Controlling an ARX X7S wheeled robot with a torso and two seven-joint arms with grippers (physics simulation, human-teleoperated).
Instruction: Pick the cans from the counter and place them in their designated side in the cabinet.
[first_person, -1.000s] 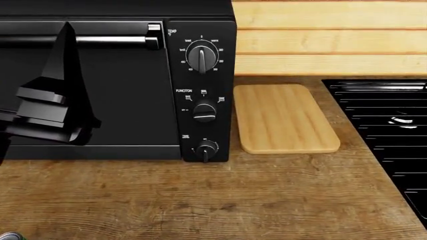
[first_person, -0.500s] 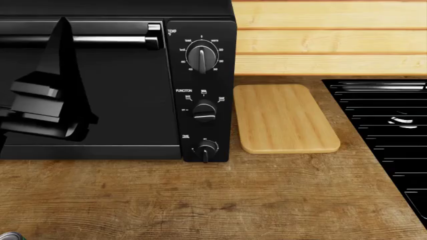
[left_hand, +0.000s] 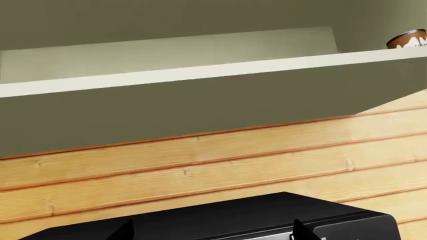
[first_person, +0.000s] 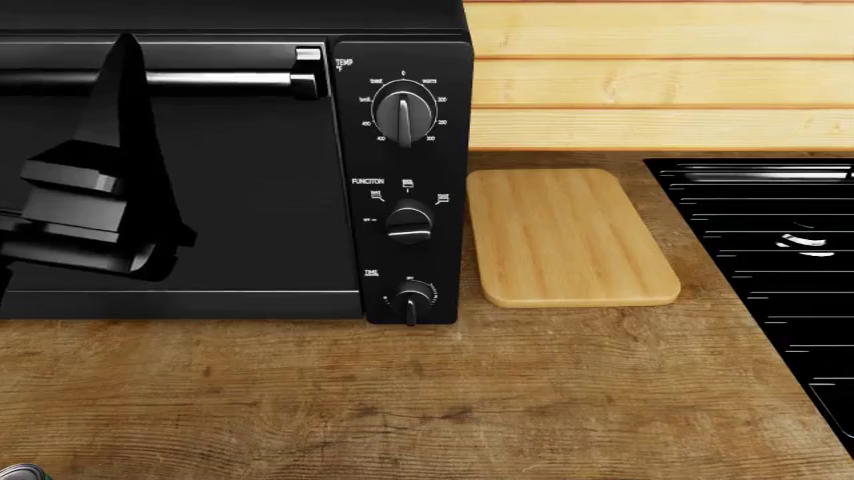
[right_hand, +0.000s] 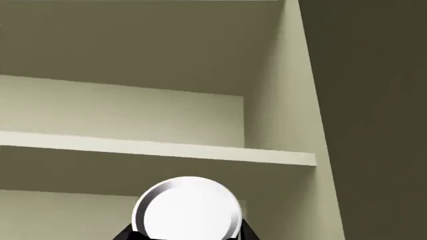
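Note:
My right gripper is shut on a can. Only the can's round silver top shows, so I cannot tell which can it is. It is held up inside the pale cabinet, below a shelf and near the cabinet's side wall. My left gripper is raised in front of the black toaster oven; in the left wrist view its fingertips stand wide apart with nothing between them. A silver rim, perhaps a can top, peeks in at the counter's near left corner.
A pale cutting board lies right of the oven and a black stove top is at the far right. A brown tin stands on the cabinet shelf above the plank wall.
My left gripper shifted slightly left and up in front of the oven, then held still. Nothing else has moved.

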